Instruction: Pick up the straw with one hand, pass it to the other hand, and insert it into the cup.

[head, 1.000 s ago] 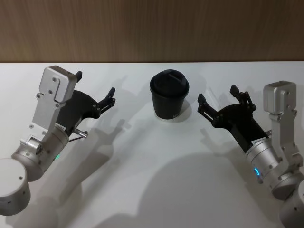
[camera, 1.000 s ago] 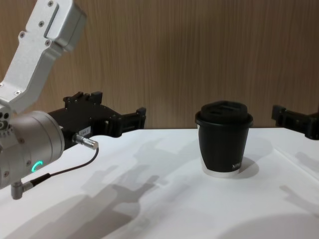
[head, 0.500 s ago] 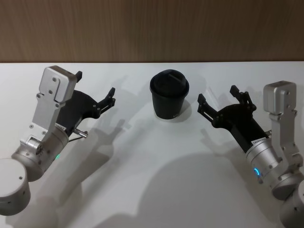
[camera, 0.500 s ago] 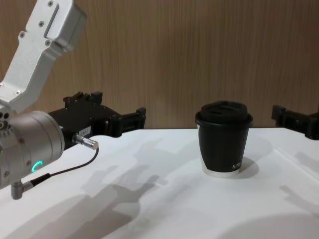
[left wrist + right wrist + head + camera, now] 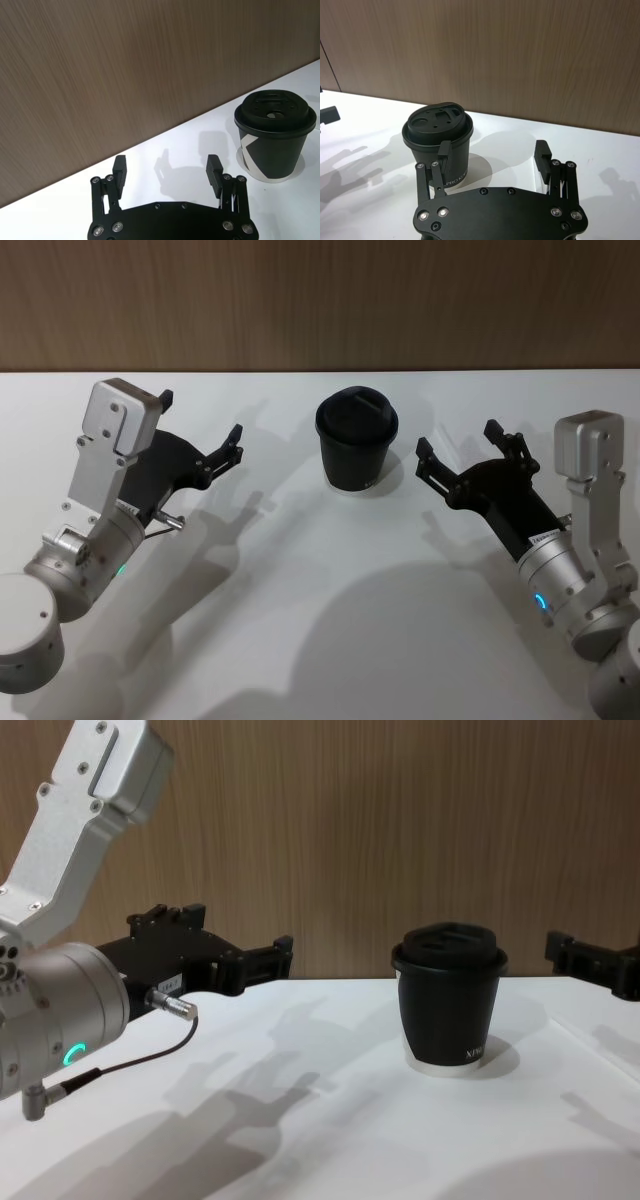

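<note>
Nothing has shifted since the earlier frames: both arms and the cup sit exactly as before.

Item 1: short black paper coffee cup (image 5: pixel 357 445) with black domed lid and white bottom rim. It stands upright on the white table (image 5: pixel 320 590), toward the far middle, close to the brown wood-grain wall (image 5: pixel 320 300). Small white lettering is low on its side (image 5: pixel 473 1053). It touches neither gripper.

Item 2: left gripper (image 5: pixel 202 415), flat and black, on a silver-grey arm with a green ring light (image 5: pixel 72 1055). It hovers above the table to the left of the cup, well apart from it and pointing toward it. The fingers are spread wide with nothing between them, as the left wrist view shows (image 5: pixel 166 162). A thin black cable with a metal plug (image 5: pixel 170 1005) runs along the wrist.

Item 3: right gripper (image 5: pixel 458 438), black, on a silver-grey arm with a blue ring light (image 5: pixel 541 602). It is held above the table near the cup's right side, aimed at it but not touching. The fingers are spread and hold nothing (image 5: pixel 493 148).
</note>
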Controlling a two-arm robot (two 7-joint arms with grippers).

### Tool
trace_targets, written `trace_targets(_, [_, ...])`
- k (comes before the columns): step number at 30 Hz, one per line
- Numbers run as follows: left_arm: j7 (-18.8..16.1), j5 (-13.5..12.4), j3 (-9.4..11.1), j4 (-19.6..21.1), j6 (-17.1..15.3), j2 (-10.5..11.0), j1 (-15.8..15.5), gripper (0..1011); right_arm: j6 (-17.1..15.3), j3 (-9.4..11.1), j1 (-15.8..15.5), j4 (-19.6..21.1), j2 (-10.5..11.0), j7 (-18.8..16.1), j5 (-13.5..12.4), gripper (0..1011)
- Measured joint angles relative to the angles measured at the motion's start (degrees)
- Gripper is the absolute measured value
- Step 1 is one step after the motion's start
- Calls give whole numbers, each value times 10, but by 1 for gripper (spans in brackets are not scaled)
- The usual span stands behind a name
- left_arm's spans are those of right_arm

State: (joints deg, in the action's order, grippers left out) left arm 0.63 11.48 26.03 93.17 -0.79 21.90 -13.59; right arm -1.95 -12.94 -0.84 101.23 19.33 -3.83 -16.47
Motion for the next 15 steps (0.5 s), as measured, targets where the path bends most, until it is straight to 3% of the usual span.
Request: trace_targets(15, [0,0,0,0,0,0,0,1000,0,0,0,0,0,0,0,1001])
